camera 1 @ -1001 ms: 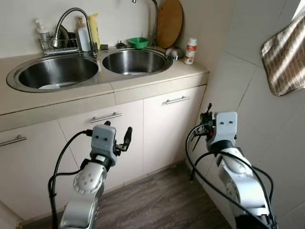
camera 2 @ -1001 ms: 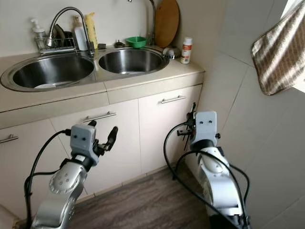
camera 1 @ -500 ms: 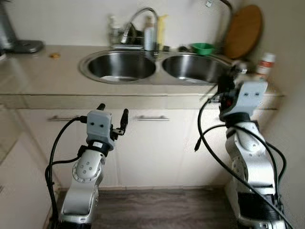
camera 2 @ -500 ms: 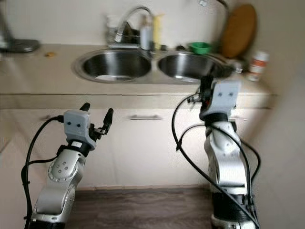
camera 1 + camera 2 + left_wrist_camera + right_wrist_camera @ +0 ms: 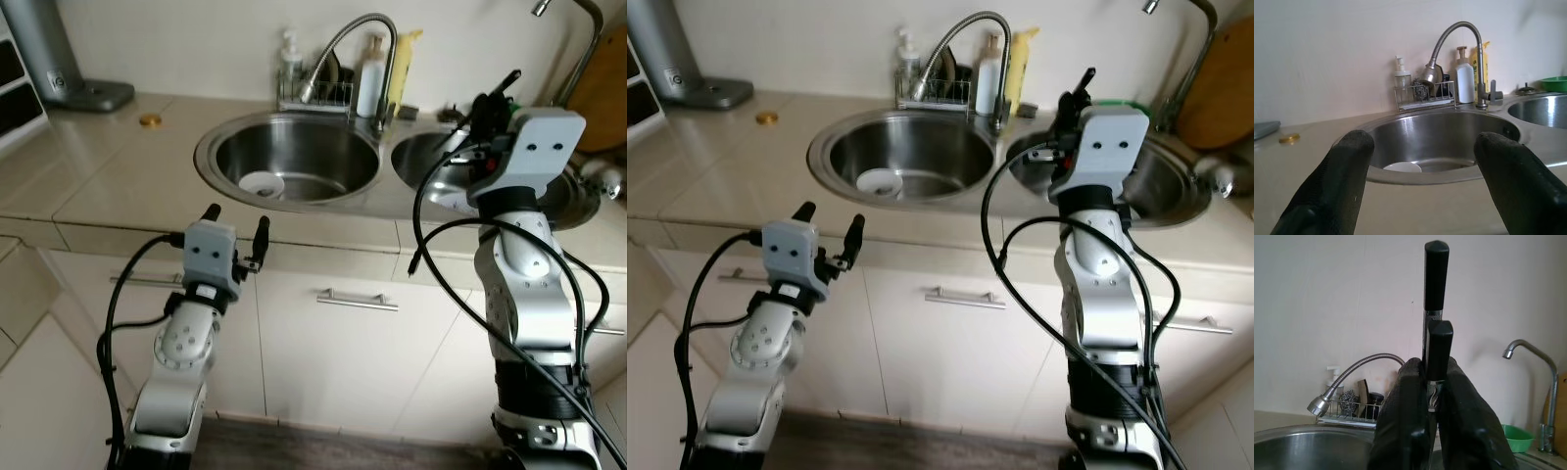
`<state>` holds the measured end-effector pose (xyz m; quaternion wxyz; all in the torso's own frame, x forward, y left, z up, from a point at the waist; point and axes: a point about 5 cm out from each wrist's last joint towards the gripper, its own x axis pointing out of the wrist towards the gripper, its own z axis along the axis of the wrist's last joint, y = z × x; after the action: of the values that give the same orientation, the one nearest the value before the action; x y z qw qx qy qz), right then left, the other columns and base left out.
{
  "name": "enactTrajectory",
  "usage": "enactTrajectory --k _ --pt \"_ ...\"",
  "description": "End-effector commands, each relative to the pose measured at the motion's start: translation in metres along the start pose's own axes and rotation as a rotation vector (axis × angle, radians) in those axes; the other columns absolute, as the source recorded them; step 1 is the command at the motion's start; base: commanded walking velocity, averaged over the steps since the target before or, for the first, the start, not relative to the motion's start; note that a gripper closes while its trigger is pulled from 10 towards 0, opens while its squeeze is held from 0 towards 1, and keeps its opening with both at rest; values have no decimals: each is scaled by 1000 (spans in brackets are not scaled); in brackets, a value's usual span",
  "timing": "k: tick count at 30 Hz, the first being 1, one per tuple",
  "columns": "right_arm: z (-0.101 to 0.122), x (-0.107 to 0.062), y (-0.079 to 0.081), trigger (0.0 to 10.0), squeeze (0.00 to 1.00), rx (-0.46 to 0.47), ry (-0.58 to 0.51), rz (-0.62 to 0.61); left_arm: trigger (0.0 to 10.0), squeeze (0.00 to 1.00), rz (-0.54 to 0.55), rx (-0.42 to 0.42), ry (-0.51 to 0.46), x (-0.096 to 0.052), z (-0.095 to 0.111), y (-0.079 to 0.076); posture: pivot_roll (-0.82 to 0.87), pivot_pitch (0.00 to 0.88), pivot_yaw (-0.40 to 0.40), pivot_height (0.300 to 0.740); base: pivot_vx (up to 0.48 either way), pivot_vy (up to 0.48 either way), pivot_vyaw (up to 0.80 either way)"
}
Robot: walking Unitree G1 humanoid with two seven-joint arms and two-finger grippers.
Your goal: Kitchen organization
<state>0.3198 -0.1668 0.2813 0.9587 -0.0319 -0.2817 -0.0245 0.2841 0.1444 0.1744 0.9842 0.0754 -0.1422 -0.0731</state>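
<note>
2 black-handled utensils (image 5: 1436, 308) stand upright, clamped in the right pincer (image 5: 1436, 431).

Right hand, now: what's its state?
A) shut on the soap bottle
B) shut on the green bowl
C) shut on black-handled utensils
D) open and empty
C: in the right wrist view the right hand has its fingers pressed together around two black-handled utensils that stick up between them; the green bowl sits apart, behind, by the second faucet.
</note>
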Motion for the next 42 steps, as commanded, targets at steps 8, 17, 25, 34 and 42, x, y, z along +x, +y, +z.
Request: enactTrajectory --k 8,17,25,34,42 --pt "-5 1 -4 10000 0 -14 20 -48 10000 0 5 22 -5 -1 1 3 25 0 -42 740 390 0 -700" --pt "-25 10 -3 10000 0 -12 105 -25 10000 0 -6 11 -8 -1 1 -1 32 0 -45 740 69 0 0" --pt "-73 22 10 10000 0 -129 301 40 10000 0 -12 5 -8 0 0 -6 46 0 -47 740 0 0 0" --pt "-105 17 6 10000 1000 -66 481 6 10000 0 -13 6 3 -4 -3 -8 61 0 -55 740 0 0 0" --pt "-97 22 4 10000 1000 -31 405 2 10000 0 -25 3 12 -5 -6 -12 51 0 -48 740 0 0 0"
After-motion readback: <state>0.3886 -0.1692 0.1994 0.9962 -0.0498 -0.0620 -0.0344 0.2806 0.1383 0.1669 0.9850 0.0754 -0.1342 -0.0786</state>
